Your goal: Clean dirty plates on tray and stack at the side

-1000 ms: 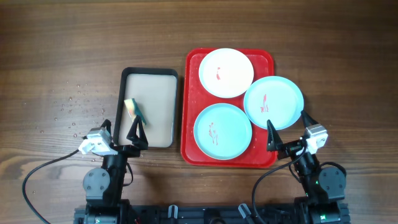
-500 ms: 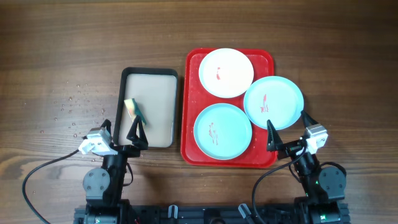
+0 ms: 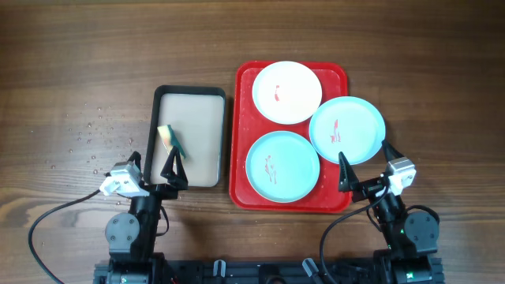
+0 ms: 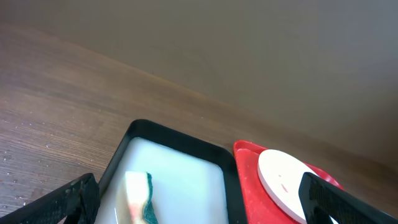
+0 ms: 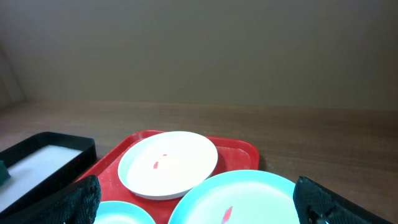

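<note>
Task is just starting, no wiping underway: white plate [image 3: 286, 91], right turquoise plate [image 3: 347, 130] & near turquoise plate [image 3: 282, 164] are all sitting smeared on the red tray [image 3: 241, 158], nothing stacked beside it. Left gripper [image 3: 154, 162] is hovering fingers-apart at the beige tray's [image 3: 189, 89] near edge, close behind the sponge [image 3: 169, 140]; right gripper [image 3: 364, 162] is hanging fingers-apart by the red tray's near-right corner, both empty. Next, prob. the left is needing to reach fwd & close on the sponge.
</note>
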